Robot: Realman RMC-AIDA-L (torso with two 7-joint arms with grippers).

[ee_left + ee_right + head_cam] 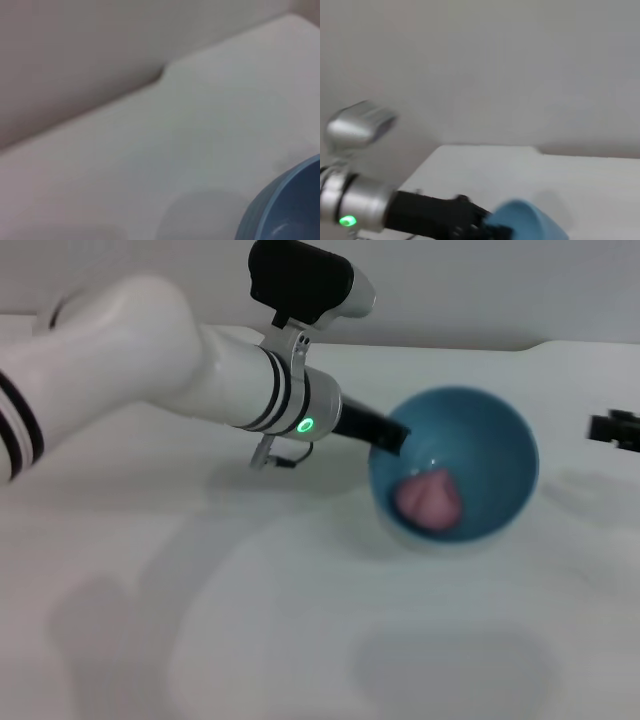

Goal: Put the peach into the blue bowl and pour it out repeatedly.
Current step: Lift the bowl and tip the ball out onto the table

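Note:
The blue bowl (490,445) is tilted with its opening facing the head camera. The pink-red peach (430,498) lies inside it, low against the near wall. My left gripper (388,436) is shut on the bowl's left rim and holds it tipped over the white table. A piece of the bowl shows in the left wrist view (287,210). The right wrist view also shows the bowl (532,222) and the left arm's black gripper (475,222) on its rim. My right gripper (615,427) is at the far right edge, away from the bowl.
The white table (300,620) runs back to a raised white rim (560,344) against a pale wall. A small dark cable (285,460) hangs under the left wrist. The bowl's shadow lies on the table in front of it.

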